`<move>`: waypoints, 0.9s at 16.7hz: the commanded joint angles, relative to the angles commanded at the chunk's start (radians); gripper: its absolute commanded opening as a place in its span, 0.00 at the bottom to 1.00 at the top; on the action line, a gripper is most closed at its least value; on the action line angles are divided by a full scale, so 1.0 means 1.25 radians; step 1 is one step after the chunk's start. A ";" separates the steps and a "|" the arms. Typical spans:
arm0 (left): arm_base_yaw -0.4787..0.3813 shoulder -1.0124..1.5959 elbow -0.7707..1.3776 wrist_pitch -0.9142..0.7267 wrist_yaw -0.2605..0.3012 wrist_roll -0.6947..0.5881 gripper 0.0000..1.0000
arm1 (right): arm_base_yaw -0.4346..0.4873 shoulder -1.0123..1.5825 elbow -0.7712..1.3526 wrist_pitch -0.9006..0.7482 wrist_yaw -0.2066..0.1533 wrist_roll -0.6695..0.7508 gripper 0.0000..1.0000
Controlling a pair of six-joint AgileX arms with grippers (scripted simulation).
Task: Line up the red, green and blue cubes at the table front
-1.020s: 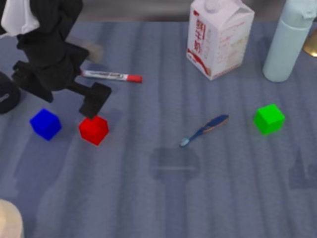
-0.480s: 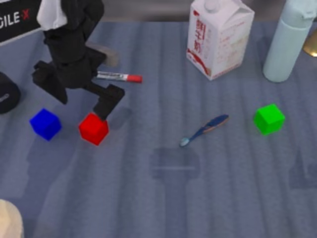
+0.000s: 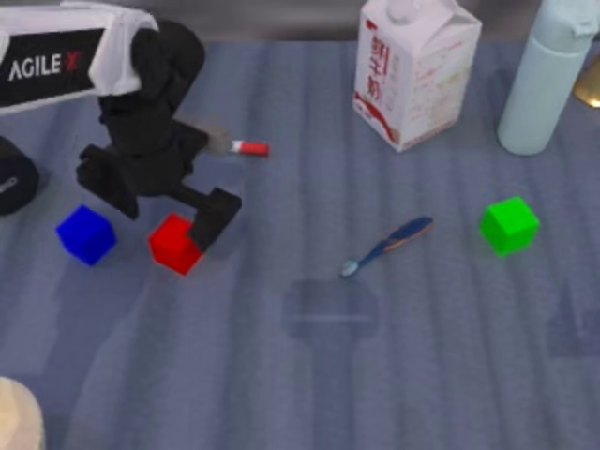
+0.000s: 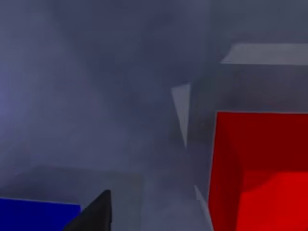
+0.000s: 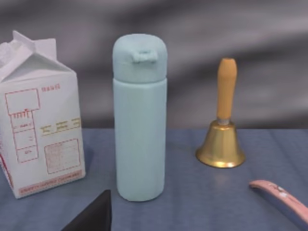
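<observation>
The left hand (image 3: 183, 220) hangs low over the red cube (image 3: 175, 244) at the left part of the surface (image 3: 309, 375). In the top view one dark finger (image 3: 214, 217) reaches down at the cube's right upper edge, overlapping it; the other finger shows at the left of the arm's black body, so the fingers are seen spread wide from above. The left wrist view shows the red cube (image 4: 260, 173) close and large on one side and a dark fingertip (image 4: 96, 216) well apart from it, with bare surface between; the hand looks spread wide and grips nothing, though whether the finger touches the cube cannot be told.

The blue cube (image 3: 86, 233) sits just left of the red one, near but not touching it; a corner of it (image 4: 38, 214) shows cut off in the left wrist view. The green cube (image 3: 509, 224) rests far to the right, well apart from both. All three stand flat, each turned slightly askew to the surface's stripes; being cubes, they have no long axis.

The marker pen (image 3: 246, 147) is mostly hidden behind the left arm, only its red cap showing. A blue toothbrush (image 3: 389, 246) lies slantwise between the red and green cubes.

The right arm is out of the top view; its wrist camera faces a milk carton (image 5: 41, 130), a pale bottle (image 5: 139, 120) and a bell (image 5: 222, 132), with only one dark fingertip (image 5: 94, 216) in sight, so its opening cannot be told.
</observation>
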 joint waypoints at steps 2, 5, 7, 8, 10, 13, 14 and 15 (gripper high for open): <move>0.000 0.026 -0.038 0.067 0.000 0.000 1.00 | 0.000 0.000 0.000 0.000 0.000 0.000 1.00; -0.001 0.047 -0.065 0.108 0.000 0.000 1.00 | 0.000 0.000 0.000 0.000 0.000 0.000 1.00; -0.001 0.047 -0.065 0.108 0.000 0.000 1.00 | 0.000 0.000 0.000 0.000 0.000 0.000 1.00; -0.001 0.047 -0.065 0.108 0.000 0.000 1.00 | 0.000 0.000 0.000 0.000 0.000 0.000 1.00; -0.001 0.047 -0.065 0.108 0.000 0.000 0.85 | 0.000 0.000 0.000 0.000 0.000 0.000 1.00; -0.001 0.047 -0.065 0.108 0.000 0.000 0.62 | 0.000 0.000 0.000 0.000 0.000 0.000 1.00; -0.001 0.047 -0.065 0.108 0.000 0.000 0.55 | 0.000 0.000 0.000 0.000 0.000 0.000 1.00; -0.001 0.047 -0.065 0.108 0.000 0.000 0.47 | 0.000 0.000 0.000 0.000 0.000 0.000 1.00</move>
